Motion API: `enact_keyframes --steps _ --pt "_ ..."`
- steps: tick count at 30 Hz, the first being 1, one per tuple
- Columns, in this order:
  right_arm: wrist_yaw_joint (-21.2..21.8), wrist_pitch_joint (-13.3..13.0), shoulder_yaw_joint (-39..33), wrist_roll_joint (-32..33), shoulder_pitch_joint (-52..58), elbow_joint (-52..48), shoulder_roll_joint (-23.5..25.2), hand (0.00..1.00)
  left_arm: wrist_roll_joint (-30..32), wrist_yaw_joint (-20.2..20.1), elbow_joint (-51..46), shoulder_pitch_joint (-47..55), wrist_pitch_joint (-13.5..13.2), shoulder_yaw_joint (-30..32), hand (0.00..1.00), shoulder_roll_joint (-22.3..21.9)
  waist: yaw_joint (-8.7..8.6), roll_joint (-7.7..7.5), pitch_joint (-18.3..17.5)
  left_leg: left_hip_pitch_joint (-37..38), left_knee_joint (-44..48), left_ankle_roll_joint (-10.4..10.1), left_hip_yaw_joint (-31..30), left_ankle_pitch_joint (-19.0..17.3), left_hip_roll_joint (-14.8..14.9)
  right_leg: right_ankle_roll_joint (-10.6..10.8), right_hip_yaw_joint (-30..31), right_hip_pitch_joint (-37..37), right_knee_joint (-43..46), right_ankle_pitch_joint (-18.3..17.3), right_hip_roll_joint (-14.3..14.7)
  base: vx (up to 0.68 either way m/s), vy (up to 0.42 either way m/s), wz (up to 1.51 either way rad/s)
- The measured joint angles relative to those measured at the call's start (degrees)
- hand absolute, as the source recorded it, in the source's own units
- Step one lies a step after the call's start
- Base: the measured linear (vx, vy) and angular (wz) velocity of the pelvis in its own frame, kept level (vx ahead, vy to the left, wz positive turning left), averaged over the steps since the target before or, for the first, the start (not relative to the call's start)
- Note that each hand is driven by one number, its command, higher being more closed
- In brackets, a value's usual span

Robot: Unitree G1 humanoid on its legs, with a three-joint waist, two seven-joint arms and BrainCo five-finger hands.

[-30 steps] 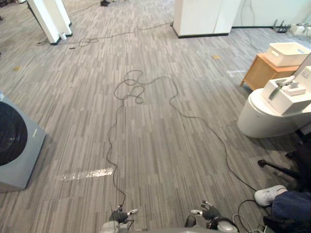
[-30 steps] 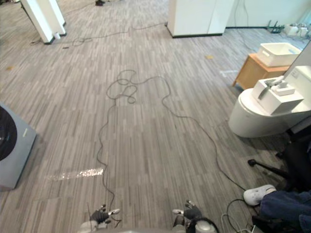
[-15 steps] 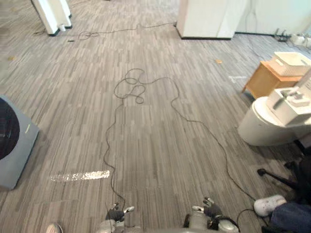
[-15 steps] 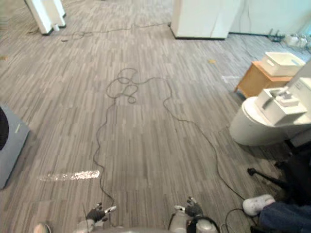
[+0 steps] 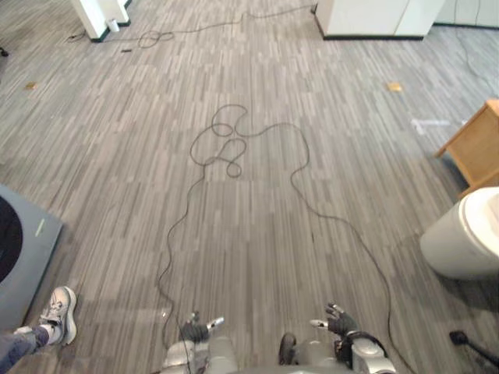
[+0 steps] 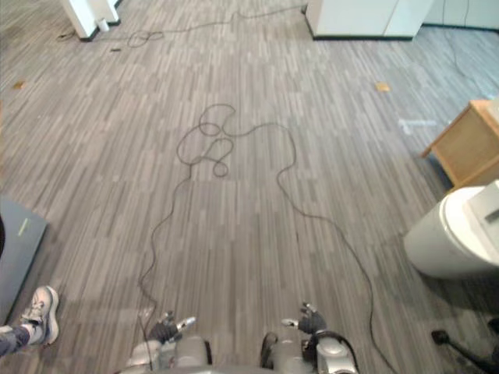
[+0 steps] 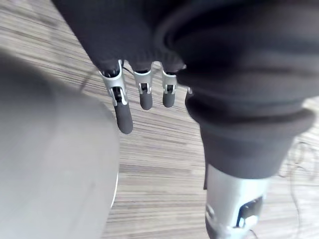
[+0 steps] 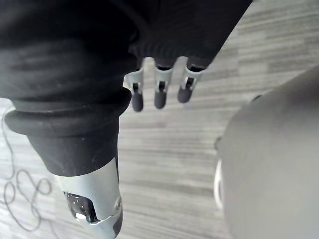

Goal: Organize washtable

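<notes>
A white round toilet (image 5: 466, 243) stands at the right edge of the grey plank floor, cut off by the picture's edge; a corner of a white box (image 6: 487, 209) shows on top of it. My left hand (image 5: 195, 330) and right hand (image 5: 339, 320) hang low at the bottom of the eye views, far from the toilet. Both are open with nothing in them. In the wrist views the left hand's fingers (image 7: 144, 97) and the right hand's fingers (image 8: 158, 95) hang straight over bare floor.
A wooden side table (image 5: 477, 145) stands behind the toilet. A grey washing machine (image 5: 22, 248) sits at the left edge, with a person's shoe (image 5: 61, 310) beside it. A white pillar (image 5: 101, 14) and a white cabinet (image 5: 374, 15) stand at the back. A chair leg (image 5: 472, 347) shows at lower right.
The camera has swung, so the toilet and wooden table now sit at the right edge. A person's shoe has come into view at lower left. Both hands hang as before.
</notes>
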Motion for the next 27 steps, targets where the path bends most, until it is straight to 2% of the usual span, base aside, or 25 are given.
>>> enact_keyframes --steps 1,3,4,5,6,7,8,9,10,11,12,13,14,15,17,18,19,20,21,22,23,24,25,26,27 --pt "0.0 0.0 0.3 0.7 -0.2 0.1 0.6 0.00 -0.1 0.1 -1.0 0.0 -1.0 0.1 0.00 0.1 0.17 -0.79 0.2 -5.1 -4.1 0.8 2.4 -0.5 -0.7 1.2 0.2 3.2 -3.4 -0.9 0.2 0.57 -0.054 -0.09" --pt "0.0 0.2 0.5 0.7 -1.2 0.8 0.9 0.00 -0.7 -0.1 -2.4 -0.3 -1.8 0.0 0.00 -0.3 1.13 -0.80 0.3 -9.3 -16.5 1.2 3.9 -0.6 -3.2 1.7 1.2 6.1 -5.6 -1.7 -0.4 0.53 0.055 -0.31" --pt "0.0 0.0 0.4 0.7 -2.4 1.5 0.8 0.00 -1.2 -0.1 -2.6 -0.9 -2.0 0.0 0.00 -0.9 3.00 -0.87 0.3 -11.2 -32.2 -0.2 4.3 0.7 -6.5 2.9 3.0 8.3 -7.8 -2.8 -1.6 0.59 0.139 -0.68" --pt "0.0 0.0 0.5 0.7 -2.6 2.1 0.8 0.00 -1.2 0.0 -2.6 -0.8 -2.0 -0.1 0.00 -1.1 3.42 -0.64 0.1 -10.9 -39.5 -1.0 4.4 2.2 -7.2 3.5 3.8 9.5 -9.1 -3.2 -1.5 0.69 0.219 -0.85" --pt "0.0 -0.1 0.5 0.7 -3.0 2.9 0.7 0.00 -1.9 0.1 -2.6 -0.5 -1.9 0.0 0.00 -1.1 4.33 -0.34 0.0 -11.3 -43.9 0.3 4.4 5.9 -7.8 4.0 5.4 11.5 -10.5 -4.4 -1.6 0.63 0.238 -0.69" --pt "-0.3 -0.1 0.5 0.7 -3.0 3.2 1.7 0.00 -2.2 0.1 -2.5 -0.5 -2.0 0.0 0.00 -1.0 4.71 -1.17 -1.0 -11.3 -41.3 4.2 3.5 9.8 -9.2 3.9 6.6 13.0 -9.8 -6.2 -2.6 0.81 0.289 -0.49" --pt "-0.5 -0.1 0.5 0.6 -2.5 3.1 2.6 0.00 -2.2 0.1 -2.4 -0.5 -1.9 0.1 0.00 -0.5 4.41 -2.45 -1.5 -11.7 -39.1 6.3 2.8 9.4 -10.0 3.7 6.6 12.8 -7.5 -6.6 -3.8 0.74 0.259 -0.21" --pt "-0.7 -0.2 0.2 0.6 -2.2 3.2 3.2 0.00 -2.1 0.2 -2.4 -1.0 -2.0 0.0 0.00 -0.4 4.20 -3.59 -1.6 -11.7 -35.2 8.8 2.7 5.9 -10.7 4.6 7.2 10.8 0.2 -6.7 -5.5 0.61 0.214 0.02" --pt "-0.8 -0.1 -0.2 0.6 -1.9 3.2 3.4 0.00 -2.1 0.2 -2.1 -1.2 -1.9 -0.4 0.00 0.0 4.29 -3.97 -1.6 -11.1 -33.8 8.8 2.8 3.9 -11.2 5.0 7.7 8.9 6.4 -6.7 -5.9 0.58 0.232 0.08" --pt "-0.8 0.0 -0.8 0.5 -1.1 3.4 3.9 0.00 -2.1 0.4 -1.4 -1.4 -1.9 -1.9 0.00 1.2 3.97 -5.36 -1.4 -7.7 -32.9 9.4 3.0 0.3 -12.2 8.5 9.0 2.8 23.6 -3.3 -8.3 0.71 0.258 0.27" --pt "-0.7 0.0 -0.8 0.4 -0.1 3.2 4.2 0.00 -2.1 0.4 -0.9 -1.6 -1.3 -2.9 0.00 2.5 2.85 -6.80 -1.3 -3.2 -33.0 10.1 2.8 -2.9 -14.0 10.5 11.1 -3.0 40.7 3.7 -10.4 0.70 0.237 0.40" --pt "-0.5 -0.2 -0.8 0.3 -0.1 2.6 4.0 0.00 -2.0 0.4 -0.2 -1.6 -1.0 -3.6 0.00 2.9 2.40 -6.91 -1.1 -0.7 -32.9 10.3 2.3 -4.4 -14.7 10.4 11.5 -5.4 47.1 3.5 -10.8 0.89 0.214 0.47" --pt "0.0 -0.2 -0.8 0.1 -0.1 2.0 3.4 0.00 -1.6 0.4 0.7 -1.7 -0.6 -3.9 0.00 2.8 1.53 -6.61 -0.9 4.9 -34.0 10.6 1.6 -6.7 -15.2 9.0 10.7 -9.2 54.5 2.5 -11.5 0.75 0.153 0.32" --pt "0.2 -0.3 -0.8 0.1 -0.1 1.7 3.0 0.00 -1.6 0.5 1.1 -1.5 -0.6 -4.0 0.00 2.4 1.43 -5.78 -0.6 9.5 -36.0 10.5 1.0 -7.9 -15.1 7.4 9.1 -12.2 56.0 1.0 -11.6 0.89 0.147 0.34" --pt "0.3 -1.0 -1.6 0.1 0.7 -0.7 2.8 0.00 -1.5 0.8 1.1 -1.7 -0.2 -4.2 0.00 1.3 0.71 -4.81 -0.9 16.6 -41.5 9.8 -1.0 -9.1 -14.8 6.7 4.5 -19.2 51.8 -2.4 -11.7 0.72 0.068 0.37" --pt "0.3 -1.3 -2.5 0.0 0.4 -1.3 2.5 0.00 -1.3 0.8 1.9 -2.0 -0.2 -4.3 0.00 0.5 0.24 -4.61 -0.6 20.7 -45.0 9.7 -2.2 -9.2 -14.5 6.6 1.1 -23.3 45.0 -3.9 -12.1 0.89 0.014 0.65" --pt "0.3 -1.7 -2.7 -0.1 0.1 -1.3 1.6 0.00 -1.1 0.8 3.2 -2.4 -0.1 -4.5 0.00 -0.2 -0.88 -4.08 -0.4 24.6 -48.1 9.7 -3.5 -9.1 -13.8 6.6 -1.7 -25.9 34.7 -3.6 -12.1 0.91 -0.013 0.73" --pt "0.3 -1.9 -2.9 -0.1 0.1 -1.3 1.2 0.00 -1.1 0.8 3.4 -2.4 0.0 -4.8 0.00 -0.5 -1.33 -3.69 -0.2 26.4 -49.4 9.7 -4.0 -9.1 -13.3 7.3 -2.6 -26.4 28.3 -2.5 -11.7 0.80 -0.065 0.86" --pt "0.4 -2.3 -2.9 -0.2 0.0 -1.2 0.7 0.00 -1.0 0.9 3.3 -2.2 -0.1 -6.0 0.00 -0.2 -2.04 -3.63 -0.1 29.4 -51.2 9.7 -5.3 -9.1 -12.8 8.8 -2.7 -26.3 13.6 2.0 -10.2 0.81 -0.113 0.83" --pt "0.4 -2.4 -2.9 -0.4 -0.1 -1.0 0.8 0.00 -0.9 0.8 3.4 -1.7 -0.1 -6.3 0.00 0.1 -2.20 -3.81 -0.2 32.6 -51.6 8.2 -7.7 -9.9 -12.9 8.4 -1.2 -26.4 4.7 6.7 -9.3 0.83 -0.131 0.84" --pt "0.3 -2.4 -2.9 -0.5 -0.2 -0.9 0.8 0.00 -0.8 0.9 3.6 -1.6 -0.1 -6.3 0.00 0.1 -2.62 -3.08 -0.4 33.6 -50.6 6.7 -9.2 -10.7 -12.3 6.9 0.4 -26.3 6.0 11.5 -8.3 0.85 -0.173 0.80" --pt "0.3 -2.3 -3.2 -1.1 -0.6 -0.3 0.4 0.00 -0.4 1.0 4.7 -0.9 -0.1 -5.9 0.00 -0.2 -3.19 -1.54 -2.0 32.7 -45.3 5.6 -11.8 -10.9 -10.2 3.9 1.3 -27.0 11.2 14.7 -6.8 0.85 -0.185 0.55" --pt "0.4 -1.7 -3.3 -1.4 -1.2 0.0 -0.4 0.00 -0.3 1.2 5.4 -0.9 -0.1 -5.0 0.00 -1.1 -3.03 0.70 -2.3 29.4 -35.6 1.8 -12.1 -7.7 -7.9 3.8 -0.2 -26.3 15.3 9.9 -5.7 0.84 -0.191 0.37" --pt "0.3 -1.2 -3.4 -1.5 -1.3 0.0 -0.8 0.00 0.0 1.2 5.4 -0.9 0.0 -3.6 0.00 -1.4 -3.04 1.61 -2.2 26.8 -29.5 1.6 -12.1 -3.8 -7.3 3.7 -0.5 -25.3 16.2 7.7 -5.1 0.83 -0.170 0.03" --pt "0.2 -0.4 -2.9 -1.3 -1.2 -0.2 -1.6 0.00 0.1 1.1 5.3 -0.9 0.1 -1.1 0.00 -2.1 -3.05 2.73 -1.6 22.1 -19.6 1.4 -11.4 6.1 -6.3 3.4 -0.3 -22.6 15.7 5.4 -4.1 0.84 -0.105 -0.21"
